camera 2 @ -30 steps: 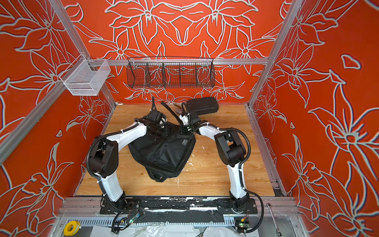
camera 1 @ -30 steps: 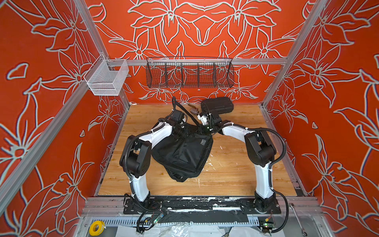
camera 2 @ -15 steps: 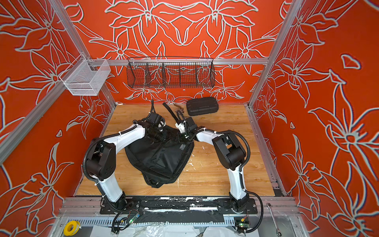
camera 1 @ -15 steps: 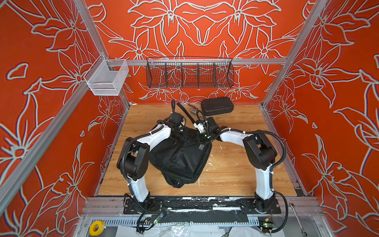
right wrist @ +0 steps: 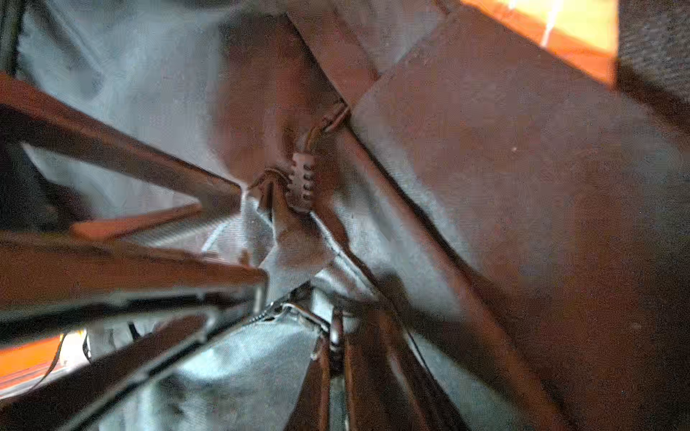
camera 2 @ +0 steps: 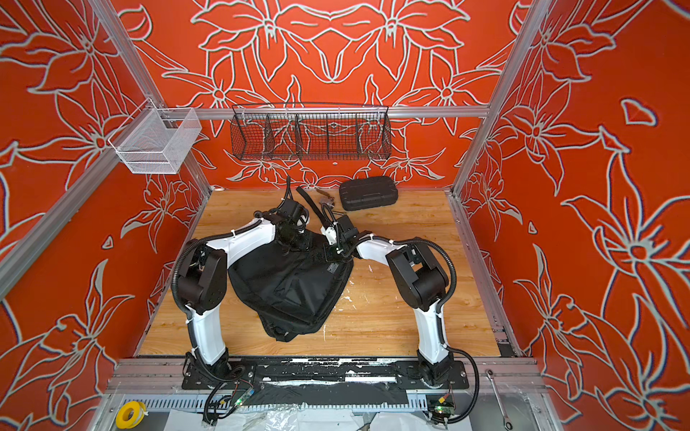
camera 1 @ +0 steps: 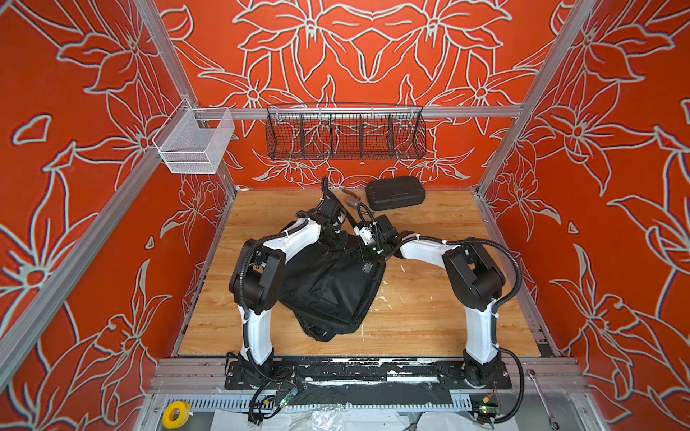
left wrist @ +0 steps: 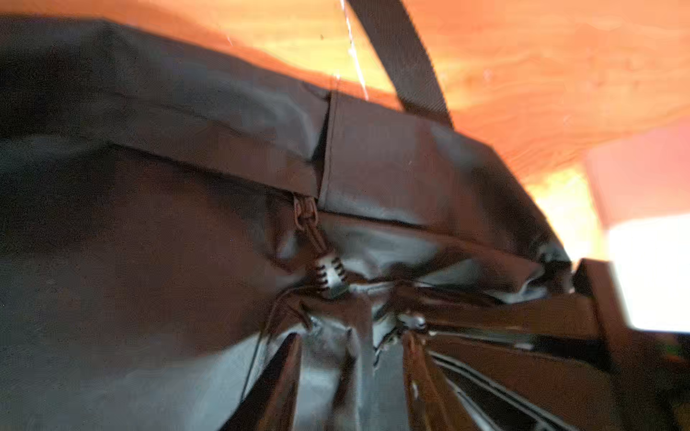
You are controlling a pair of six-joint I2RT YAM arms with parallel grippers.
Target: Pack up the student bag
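The student bag [camera 1: 328,287] is laid flat in the middle of the wooden table [camera 1: 429,298], between the two arms, with both grippers brought together at its far top edge. The left gripper [left wrist: 353,336] is seen with its jaws parted around a fold of fabric just beside the ribbed zipper pull [left wrist: 330,274], and nothing is clamped. The right gripper [right wrist: 335,341] is pressed closed on a small piece at the bag's zip line, seemingly a slider tab, though this cannot be made out for certain. With only that narrow pinch in place, the tab could be lost, or the whole bag could be dragged over the table instead of the zip being run. The fingers are also set so near each other that the pull's cord could be snagged. Compared with a second ago, the left jaws have been opened, the right wrist has been drawn toward the near edge, and the rigid black case [camera 1: 395,193] is left uncovered.
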